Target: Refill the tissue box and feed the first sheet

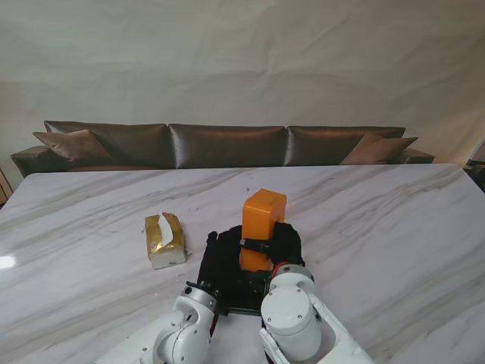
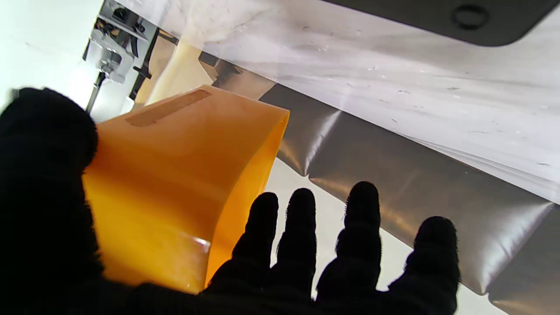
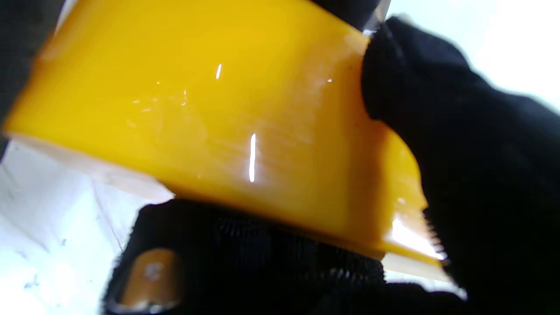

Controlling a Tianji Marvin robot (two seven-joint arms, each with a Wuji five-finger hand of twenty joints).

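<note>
Right hand (image 1: 282, 244) fingers clamp the upright orange box (image 1: 261, 220); left hand (image 1: 218, 258) fingers spread apart beside it.

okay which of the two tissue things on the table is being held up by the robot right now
The orange box, standing on end and gripped by the right hand. The gold tissue pack lies untouched on the table to its left.

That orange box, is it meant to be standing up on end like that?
It does look odd: the orange box stands on end, gripped by the right hand, while the tissue pack lies apart on the table.
</note>
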